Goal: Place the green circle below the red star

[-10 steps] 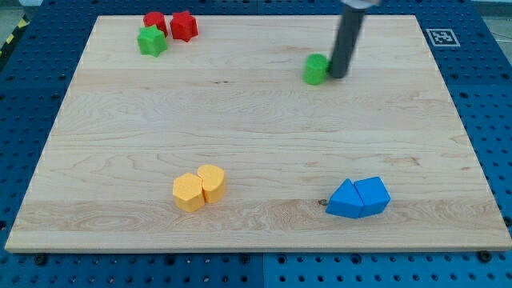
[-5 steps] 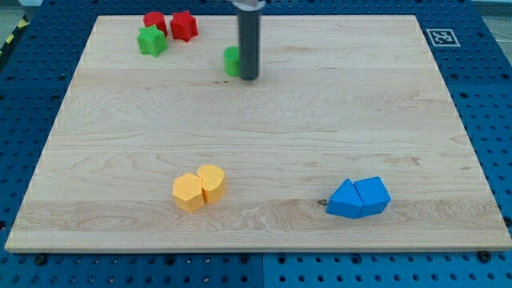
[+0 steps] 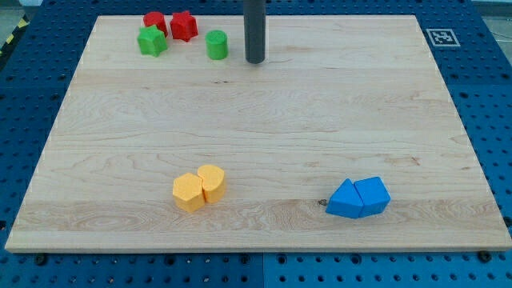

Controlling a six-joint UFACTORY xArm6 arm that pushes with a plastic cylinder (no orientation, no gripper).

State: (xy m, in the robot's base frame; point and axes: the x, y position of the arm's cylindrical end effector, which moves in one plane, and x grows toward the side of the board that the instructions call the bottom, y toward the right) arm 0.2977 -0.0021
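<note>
The green circle (image 3: 216, 45) stands near the view's top, just right of and slightly below the red star (image 3: 184, 26). A small gap lies between them. My tip (image 3: 254, 60) is to the right of the green circle, apart from it by a clear gap. The dark rod rises from there out of the view's top.
A red block (image 3: 154, 21) and a green star (image 3: 150, 41) sit left of the red star. Two yellow blocks (image 3: 199, 187) touch each other at the lower left. Two blue blocks (image 3: 359, 198) touch at the lower right. A marker tag (image 3: 441, 37) is at the board's top right corner.
The green circle has slid left across the board's top, from right of centre to beside the red star. My tip followed it left, then drew back slightly to the right.
</note>
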